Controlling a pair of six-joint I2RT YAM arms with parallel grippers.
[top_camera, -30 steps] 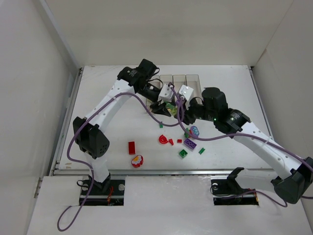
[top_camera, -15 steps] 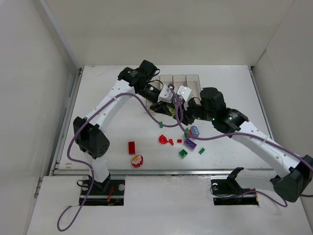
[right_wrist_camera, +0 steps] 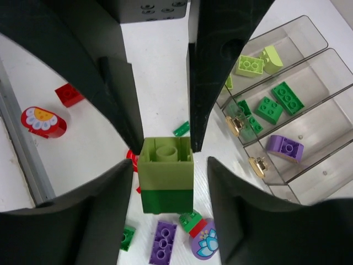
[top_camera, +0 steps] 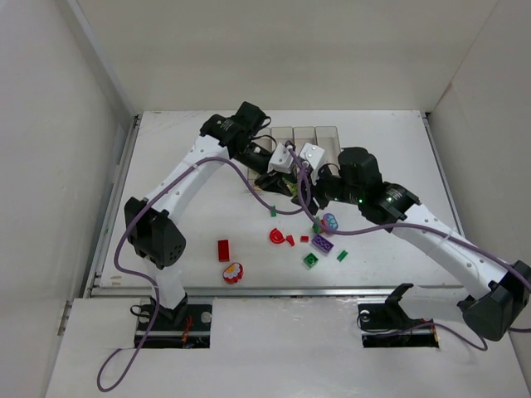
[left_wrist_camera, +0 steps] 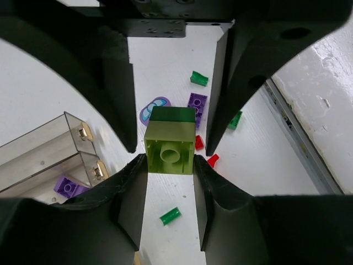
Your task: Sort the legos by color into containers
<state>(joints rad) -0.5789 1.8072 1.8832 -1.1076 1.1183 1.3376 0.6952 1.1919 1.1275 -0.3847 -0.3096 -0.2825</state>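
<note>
Hanging clear of the table [top_camera: 182, 157], near the containers [right_wrist_camera: 331, 124]: one stacked pair of legos.

- Upper part: yellow-green brick [left_wrist_camera: 169, 154], square, with a round ring in its end face.
- Lower part: dark green brick [left_wrist_camera: 172, 114], same footprint, pressed flush against it.
- Left gripper [left_wrist_camera: 170, 163]: jaws closed on the yellow-green brick, pads touching both its sides.
- Right gripper [right_wrist_camera: 171, 165]: jaws parted, straddling the pair with a gap on each side, holding nothing.
- Containers: clear, joined in a row; one holds yellow-green pieces, the next green bricks, the next a purple piece.
- Loose on the table: purple brick [right_wrist_camera: 164, 241], red flower piece [right_wrist_camera: 43, 121], small green and red bits.
</note>
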